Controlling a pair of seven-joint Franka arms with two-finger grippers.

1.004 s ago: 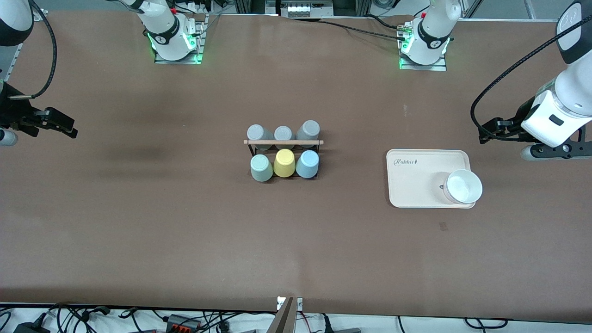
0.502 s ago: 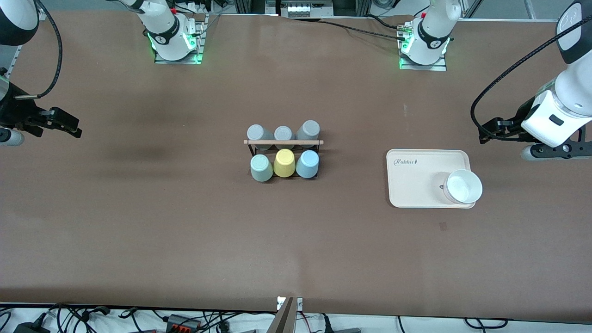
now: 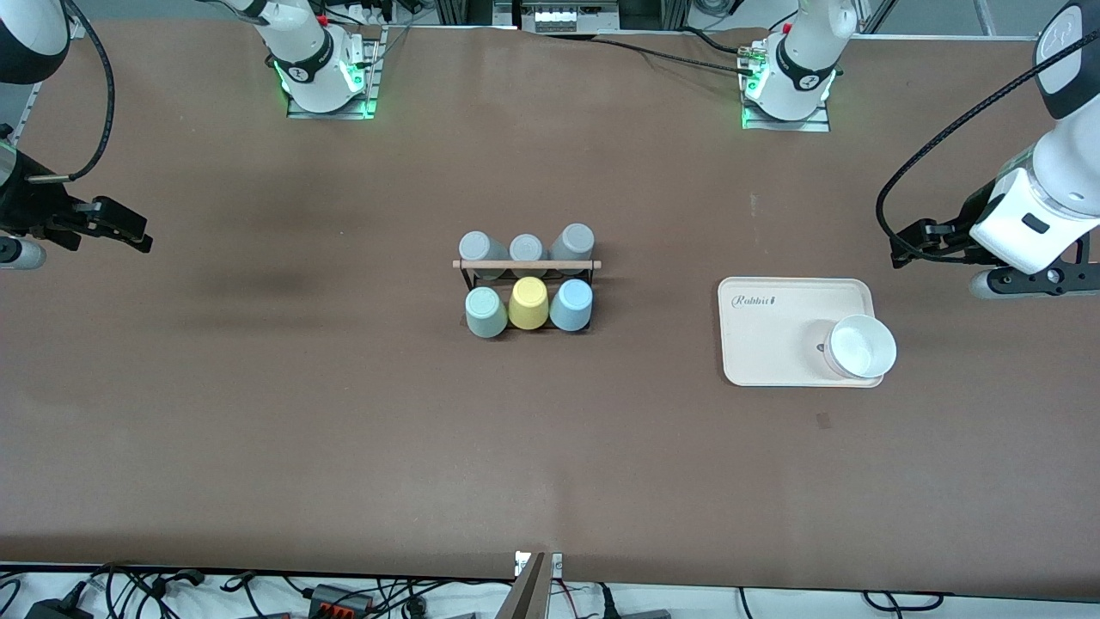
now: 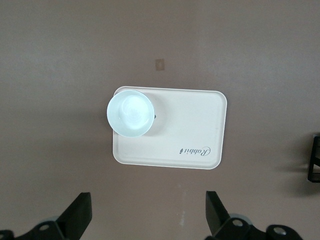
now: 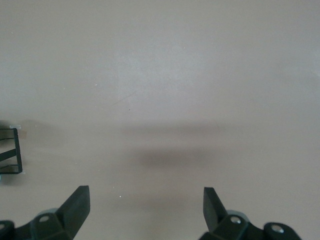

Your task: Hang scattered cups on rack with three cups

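Though already hung at frame centre, easily knocked loose.
Light blue cup (image 3: 571, 305) and mint green cup (image 3: 485, 312) upturned on rack (image 3: 526, 265) pegs, flanking yellow cup (image 3: 528, 303); left gripper (image 4: 147, 194) and right gripper (image 5: 145, 189) wide open, empty, at frame edges. Careless inward sweep: toppled rack.

Cream rectangular tray (image 3: 778, 331), printed "Rabbit" at one corner, flat on brown table (image 3: 344, 413).

White bowl (image 3: 860, 346) upright on tray, at the corner nearest the front camera and toward the left arm's end; rim slightly overhangs tray edge.

Left wrist view: tray (image 4: 190, 125) and bowl (image 4: 130, 113) lie ahead of the jaws, roughly centred between them.

Yellow tumbler (image 3: 528, 302) and three grey tumblers (image 3: 525, 248) inverted, mid-table.
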